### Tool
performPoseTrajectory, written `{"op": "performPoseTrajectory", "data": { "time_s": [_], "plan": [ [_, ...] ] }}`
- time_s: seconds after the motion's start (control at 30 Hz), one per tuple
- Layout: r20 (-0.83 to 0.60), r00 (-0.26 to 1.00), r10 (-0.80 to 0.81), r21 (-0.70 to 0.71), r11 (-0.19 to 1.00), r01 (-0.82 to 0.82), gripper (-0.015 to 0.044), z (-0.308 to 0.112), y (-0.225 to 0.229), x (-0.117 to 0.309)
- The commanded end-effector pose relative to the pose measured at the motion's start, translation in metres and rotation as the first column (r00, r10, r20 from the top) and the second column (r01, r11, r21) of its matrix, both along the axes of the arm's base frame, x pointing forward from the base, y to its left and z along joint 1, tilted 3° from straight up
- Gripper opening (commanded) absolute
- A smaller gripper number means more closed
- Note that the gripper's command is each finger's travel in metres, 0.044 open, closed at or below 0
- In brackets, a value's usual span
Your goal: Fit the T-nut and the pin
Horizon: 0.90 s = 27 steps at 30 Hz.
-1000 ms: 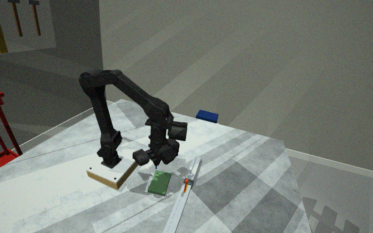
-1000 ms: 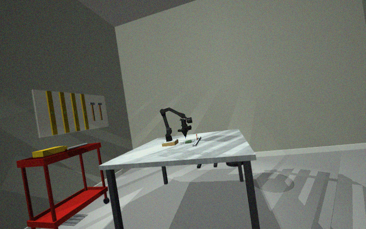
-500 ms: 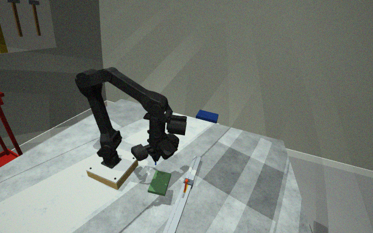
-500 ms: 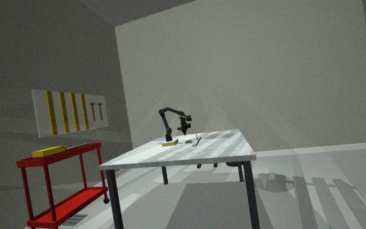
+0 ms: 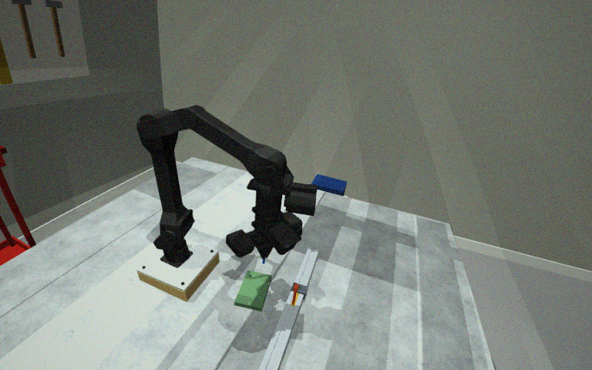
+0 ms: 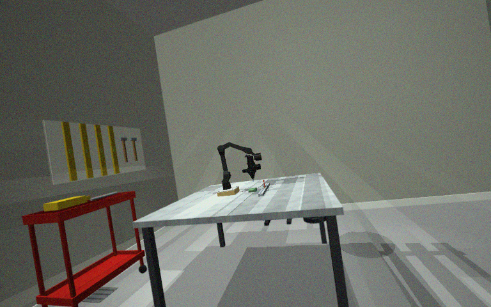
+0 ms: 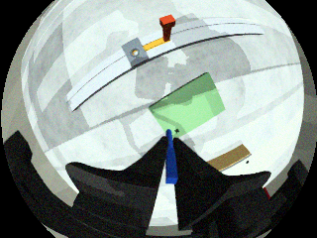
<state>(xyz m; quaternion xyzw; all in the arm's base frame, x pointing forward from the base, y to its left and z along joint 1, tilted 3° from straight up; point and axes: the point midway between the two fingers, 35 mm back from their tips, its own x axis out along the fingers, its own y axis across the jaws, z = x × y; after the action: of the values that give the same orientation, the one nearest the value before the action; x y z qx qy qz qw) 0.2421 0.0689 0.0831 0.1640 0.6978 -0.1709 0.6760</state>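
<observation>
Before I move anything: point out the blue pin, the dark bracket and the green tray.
blue pin (image 5: 264, 260) (image 7: 171, 161): top, lower tip; wrist, mid-shaft
dark bracket (image 7: 131, 45): wrist, plate beside its hole
green tray (image 5: 253, 290) (image 7: 198, 104): top and wrist, upper face

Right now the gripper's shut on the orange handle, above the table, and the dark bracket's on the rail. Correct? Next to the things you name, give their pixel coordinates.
Not quite: the gripper (image 5: 264, 257) (image 6: 252, 178) (image 7: 169, 142) is shut on the blue pin (image 5: 264, 261) (image 7: 171, 161), not the orange handle (image 5: 295, 288) (image 6: 263, 183) (image 7: 167, 29). The wrist view shows the pin between the fingers and the handle standing up from the rail (image 5: 307, 261) (image 7: 91, 89). The rest holds: gripper above the table (image 5: 375, 270) (image 6: 235, 210), dark bracket (image 5: 301, 289) (image 7: 140, 56) on the rail.
</observation>
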Motion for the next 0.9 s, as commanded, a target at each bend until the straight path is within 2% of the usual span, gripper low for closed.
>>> {"op": "performPoseTrajectory", "data": {
  "time_s": [0.0,0.87],
  "plan": [
    [0.010,1.000,-0.008,-0.001,1.000,0.008,-0.0150,0.003,0.002,0.017],
    [0.023,0.998,-0.052,-0.004,0.999,0.052,-0.0150,-0.006,0.010,0.099]
  ]
}}
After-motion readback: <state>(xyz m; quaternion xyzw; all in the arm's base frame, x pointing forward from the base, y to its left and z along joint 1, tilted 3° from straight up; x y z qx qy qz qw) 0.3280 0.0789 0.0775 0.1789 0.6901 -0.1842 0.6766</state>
